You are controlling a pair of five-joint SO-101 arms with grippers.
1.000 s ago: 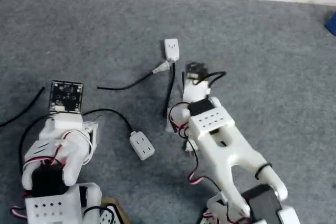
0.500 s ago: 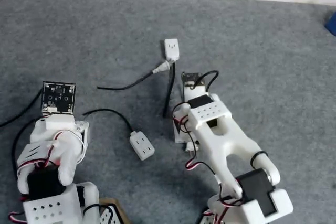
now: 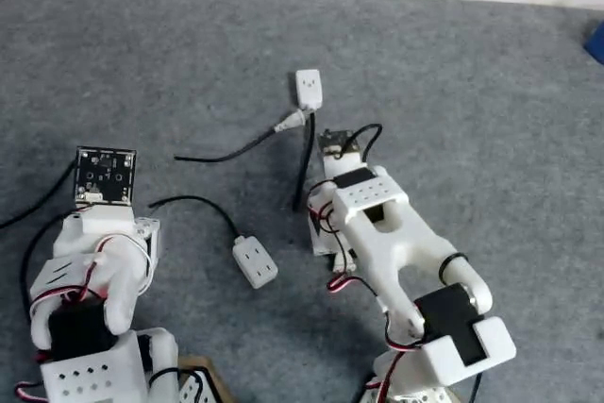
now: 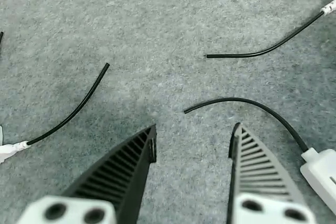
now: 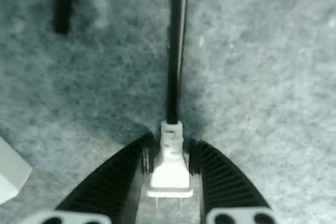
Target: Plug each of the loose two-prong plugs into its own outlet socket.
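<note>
My right gripper is still part open around a white two-prong plug, low over the carpet; the plug's black cord runs straight away from the fingers. In the high view that cord leads under the right arm. My left gripper is open over bare carpet, nothing between its fingers. A white outlet socket lies between the arms, its edge beside the left gripper. A second socket lies farther back, with another white plug just in front of it.
Grey carpet covers the table. Loose black cord ends lie ahead of the left gripper, and a third white plug sits at the edge of the left wrist view. A blue object sits at the far right.
The right arm has lowered towards the carpet and shifted a little left. The left arm shifted slightly left a second ago and has since kept still.
</note>
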